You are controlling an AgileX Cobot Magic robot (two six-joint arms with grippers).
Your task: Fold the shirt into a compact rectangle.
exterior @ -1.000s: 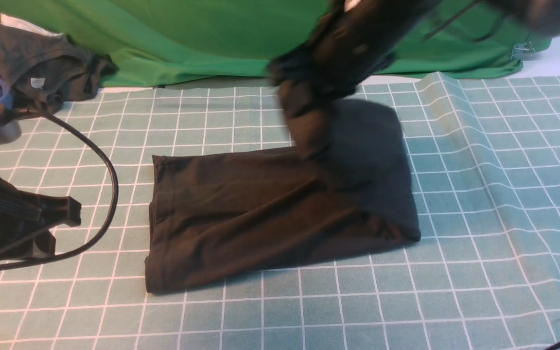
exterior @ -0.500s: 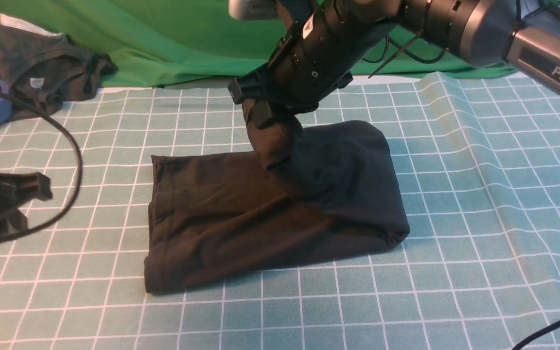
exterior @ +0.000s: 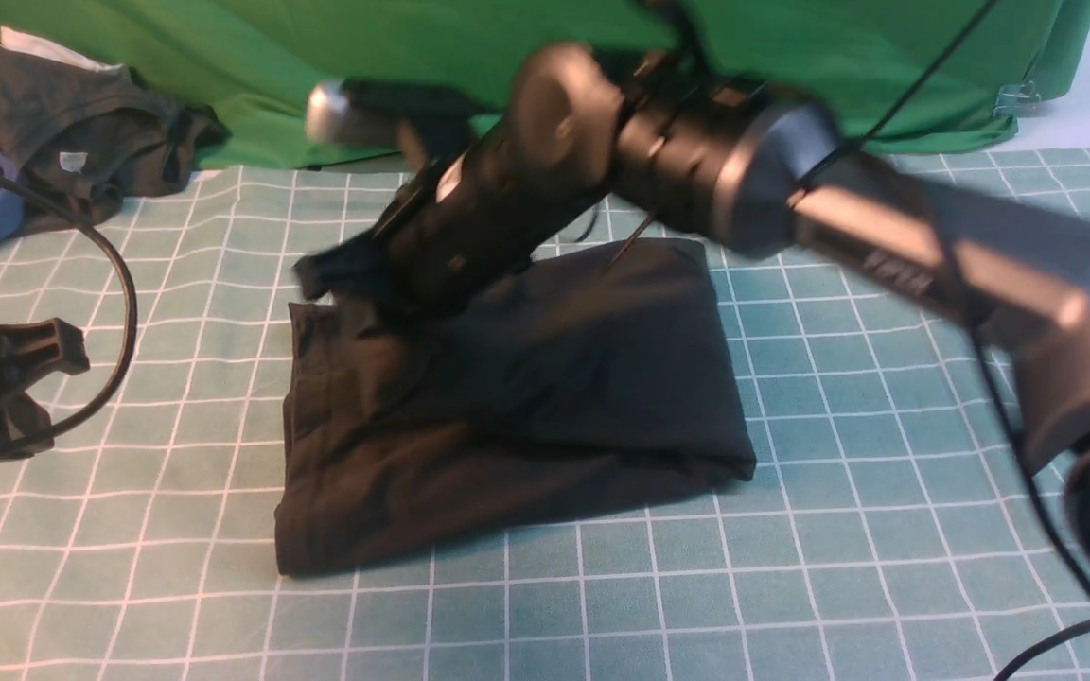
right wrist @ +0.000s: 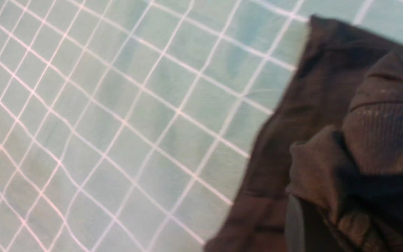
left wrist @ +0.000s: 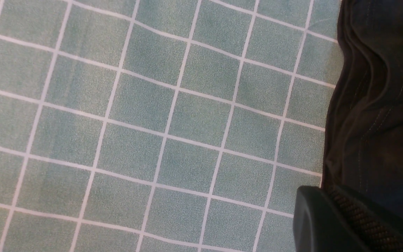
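Watching the front feed, I saw the black shirt [exterior: 545, 407] lying folded on the teal checked surface [exterior: 886, 567], an upper layer draped across it. My right gripper [exterior: 329, 276] pinched a bunched fold at its far left corner; my left gripper [exterior: 58, 348] sat pressed together, empty, left of the shirt.

The shirt [exterior: 526, 426] is black and soft, lying about the middle of the surface [exterior: 886, 586] on its pale green checked cover. It's folded into a rough rectangle with the long side running left to right, and the near edge slants a little. The right part is doubled over on top of the left. That upper layer tents up at the far left corner, where the right claw [exterior: 332, 279] pinches a bunch of it, ribbed cuff [right wrist: 383, 140] included.
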